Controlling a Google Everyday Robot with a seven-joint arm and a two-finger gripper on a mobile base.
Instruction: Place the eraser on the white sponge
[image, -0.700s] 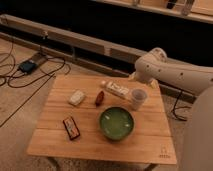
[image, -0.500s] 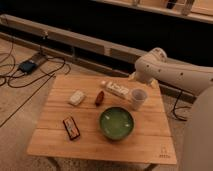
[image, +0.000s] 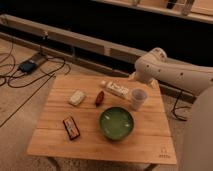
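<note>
A: Where does the robot stand in the task?

B: At step 1, by the look of it: the reach for the eraser (image: 71, 127) has not begun. The eraser lies flat on the near left part of the desk (image: 145, 145), orange-and-white label face up, with nothing touching it.

A: And the white sponge (image: 77, 97)?

B: It sits farther back on the left side, near the eraser but apart from it. Just to its right lies a reddish-brown oval thing (image: 99, 98).

A: Where is the gripper (image: 134, 76)?

B: At the end of the white arm (image: 170, 72), by the far right edge of the desk, behind the long white pack (image: 115, 89) and the white cup (image: 138, 98). It is well apart from both task things. It is spread open, and nothing suggests it carries anything.

A: What does the next move call for?

B: The arm would have to cross the desk toward the near left, passing over the cup, the pack and the green bowl (image: 116, 122) without clipping them. Then the gripper should come down over the eraser, probably across its short side, since the block is thin and lies flat on the wood.

A: Any risk after that?

B: 2, in his judgement: the low block may slip out of a shallow pinch, and the soft sponge is about the eraser's size, so the drop needs to be centred.
</note>
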